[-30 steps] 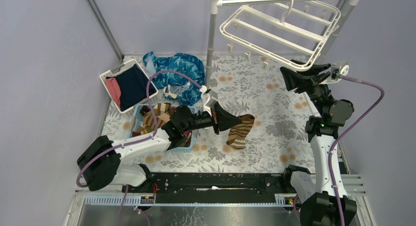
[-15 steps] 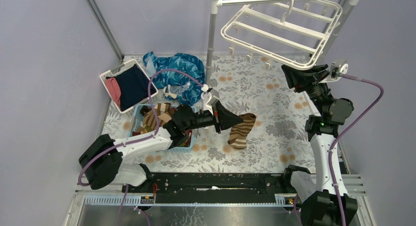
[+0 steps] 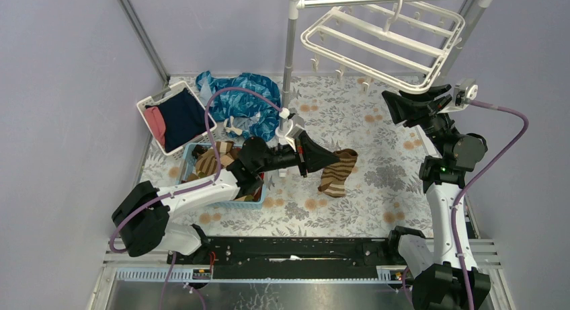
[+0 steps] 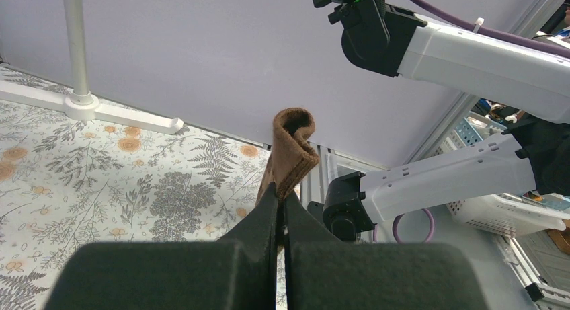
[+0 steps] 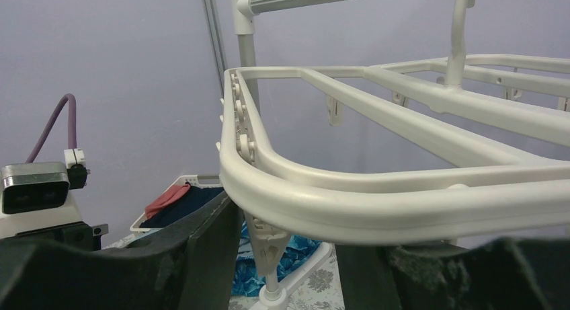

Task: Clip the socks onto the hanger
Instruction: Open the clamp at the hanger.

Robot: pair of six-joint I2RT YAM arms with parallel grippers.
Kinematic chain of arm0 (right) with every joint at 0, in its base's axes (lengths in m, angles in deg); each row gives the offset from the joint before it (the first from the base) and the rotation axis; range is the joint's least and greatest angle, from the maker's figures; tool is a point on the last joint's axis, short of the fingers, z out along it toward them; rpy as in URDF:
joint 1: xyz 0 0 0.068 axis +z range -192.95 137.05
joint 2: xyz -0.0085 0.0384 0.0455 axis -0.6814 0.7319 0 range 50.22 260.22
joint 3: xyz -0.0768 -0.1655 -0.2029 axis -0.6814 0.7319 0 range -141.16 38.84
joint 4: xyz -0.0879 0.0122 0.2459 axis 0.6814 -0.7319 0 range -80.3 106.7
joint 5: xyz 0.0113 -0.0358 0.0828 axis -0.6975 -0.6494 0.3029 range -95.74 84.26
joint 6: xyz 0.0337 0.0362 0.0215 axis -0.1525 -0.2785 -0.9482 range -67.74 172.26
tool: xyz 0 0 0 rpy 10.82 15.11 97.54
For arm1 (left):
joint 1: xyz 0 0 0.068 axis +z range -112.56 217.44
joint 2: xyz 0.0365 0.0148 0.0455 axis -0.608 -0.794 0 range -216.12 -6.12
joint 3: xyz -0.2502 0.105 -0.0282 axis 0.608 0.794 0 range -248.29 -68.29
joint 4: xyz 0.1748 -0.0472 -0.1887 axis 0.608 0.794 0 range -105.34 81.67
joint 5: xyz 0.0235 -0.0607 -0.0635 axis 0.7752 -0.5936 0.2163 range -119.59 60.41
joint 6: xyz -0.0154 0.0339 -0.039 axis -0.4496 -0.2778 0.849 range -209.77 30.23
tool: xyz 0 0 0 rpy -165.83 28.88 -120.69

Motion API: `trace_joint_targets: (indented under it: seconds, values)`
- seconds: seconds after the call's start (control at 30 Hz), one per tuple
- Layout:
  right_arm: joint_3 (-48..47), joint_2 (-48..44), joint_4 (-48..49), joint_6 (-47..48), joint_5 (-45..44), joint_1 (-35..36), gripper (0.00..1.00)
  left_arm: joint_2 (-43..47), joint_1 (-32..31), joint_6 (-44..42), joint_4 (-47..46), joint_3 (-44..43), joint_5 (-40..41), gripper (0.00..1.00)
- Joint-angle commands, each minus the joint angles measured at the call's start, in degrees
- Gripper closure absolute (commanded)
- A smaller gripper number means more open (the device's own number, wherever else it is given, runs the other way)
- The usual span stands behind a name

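Your left gripper (image 3: 314, 161) is clamped on a striped sock (image 3: 338, 172) dangling over mid-table, your right gripper (image 3: 413, 100) gapes under the bare hanger (image 3: 383, 41) at its near rim, so nothing's clipped yet, with more socks (image 3: 214, 159) waiting in the basket (image 3: 247, 204).

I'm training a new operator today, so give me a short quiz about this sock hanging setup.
1. True or false: the left gripper is shut on a brown sock.
2. The spare socks lie in: A the white basket, B the blue basket, C the blue cloth.
3. How many socks are clipped to the hanger?
Key: 1 true; 2 B; 3 none.
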Motion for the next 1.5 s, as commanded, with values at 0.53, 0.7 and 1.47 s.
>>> trace_joint_targets:
  seconds: [0.53,0.7,1.47]
  values:
    - [-1.8,-0.8,2.3,-1.8,-1.3,0.3,0.38,-0.3,0.1,1.0,-2.7,-0.1,-0.9,1.0]
    - [-1.9,-0.5,2.6,-1.7,-1.2,0.3,0.44,-0.3,0.0,1.2,-3.1,0.1,-0.9,1.0]
    - [-5.7,-0.3,-2.1,-2.8,2.1,0.3,0.8,-6.0,0.8,2.1,4.1,-11.0,1.4,1.0]
